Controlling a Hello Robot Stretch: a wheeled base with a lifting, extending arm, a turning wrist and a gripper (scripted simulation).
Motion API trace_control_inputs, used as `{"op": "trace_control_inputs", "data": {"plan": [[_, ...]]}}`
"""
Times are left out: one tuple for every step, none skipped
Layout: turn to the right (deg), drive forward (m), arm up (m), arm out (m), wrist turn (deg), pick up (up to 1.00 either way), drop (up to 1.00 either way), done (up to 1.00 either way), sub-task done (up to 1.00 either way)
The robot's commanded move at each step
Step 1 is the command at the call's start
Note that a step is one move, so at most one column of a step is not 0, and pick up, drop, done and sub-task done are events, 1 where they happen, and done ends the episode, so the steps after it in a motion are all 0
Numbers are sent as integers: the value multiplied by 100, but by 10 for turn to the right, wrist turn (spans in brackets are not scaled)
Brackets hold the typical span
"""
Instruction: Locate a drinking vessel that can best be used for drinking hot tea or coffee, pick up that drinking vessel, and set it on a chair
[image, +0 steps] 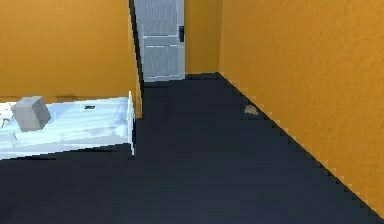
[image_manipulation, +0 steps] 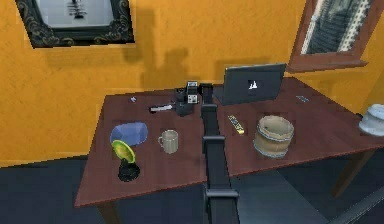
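Observation:
A beige mug (image_manipulation: 169, 141) with its handle to the left stands near the front of a brown table (image_manipulation: 310, 118) in the arm side view. The dark arm (image_manipulation: 213, 150) reaches out over the table just right of the mug. At the arm's far end, my gripper (image_manipulation: 184, 98) sits above the tabletop farther back than the mug. A small knife-like thing (image_manipulation: 160, 107) lies beside the gripper, so I cannot tell whether it holds anything.
On the table are a blue bowl (image_manipulation: 128, 133), a yellow-green item on a black base (image_manipulation: 124, 162), a laptop (image_manipulation: 253, 83), a remote (image_manipulation: 235, 124) and a round beige pot (image_manipulation: 273, 136). The forward view has a white bed (image: 75, 125), a white door (image: 160, 40) and open dark floor.

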Motion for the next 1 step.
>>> {"op": "trace_control_inputs", "data": {"plan": [[0, 0, -30, 0, 0, 0, 0, 0, 0]]}}
